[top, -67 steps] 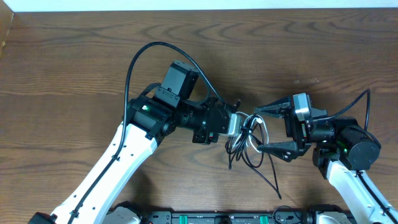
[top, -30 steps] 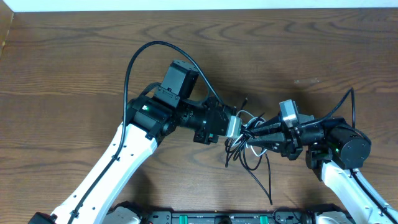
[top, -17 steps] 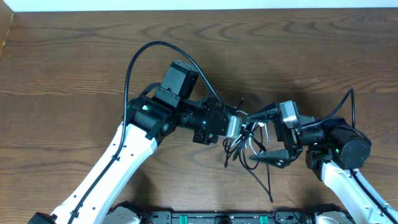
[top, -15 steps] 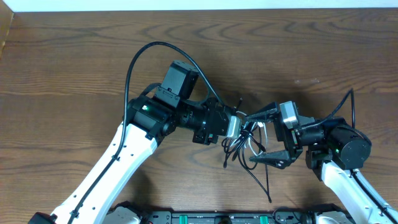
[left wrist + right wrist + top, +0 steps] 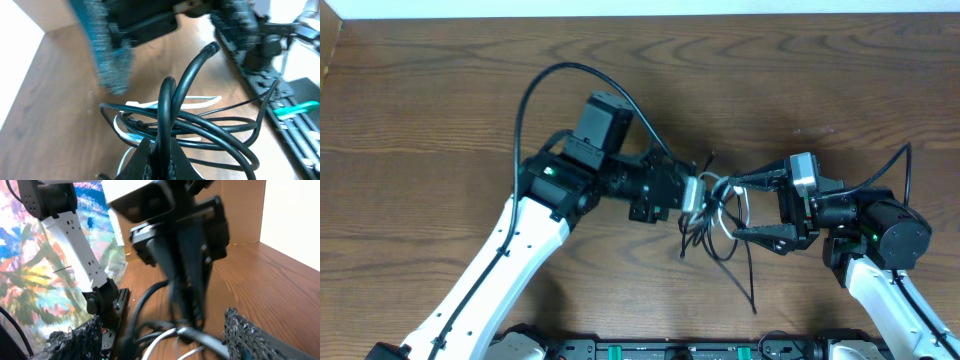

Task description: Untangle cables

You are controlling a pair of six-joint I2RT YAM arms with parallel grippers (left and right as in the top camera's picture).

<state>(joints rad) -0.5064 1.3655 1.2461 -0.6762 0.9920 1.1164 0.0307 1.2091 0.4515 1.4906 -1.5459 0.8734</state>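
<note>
A tangle of thin black cables (image 5: pixel 720 225) with a short white cable (image 5: pixel 740 200) looped in it hangs between my two grippers at the table's middle. My left gripper (image 5: pixel 695 195) is shut on a black cable (image 5: pixel 167 107) of the bundle and holds it off the table; the loops show close in the left wrist view. My right gripper (image 5: pixel 748 207) is open, its two fingers spread either side of the bundle's right end, the cables (image 5: pixel 175 332) between them. One black cable end (image 5: pixel 752 300) trails down toward the front edge.
The brown wooden table (image 5: pixel 440 90) lies all round. The thick black cord of the left arm (image 5: pixel 535 90) arches over it. A black rail (image 5: pixel 660 350) runs along the front edge.
My right gripper closed on the bundle, then opened and has drawn back a little to the right. My left gripper has lifted slightly up and away from me with the cables.
</note>
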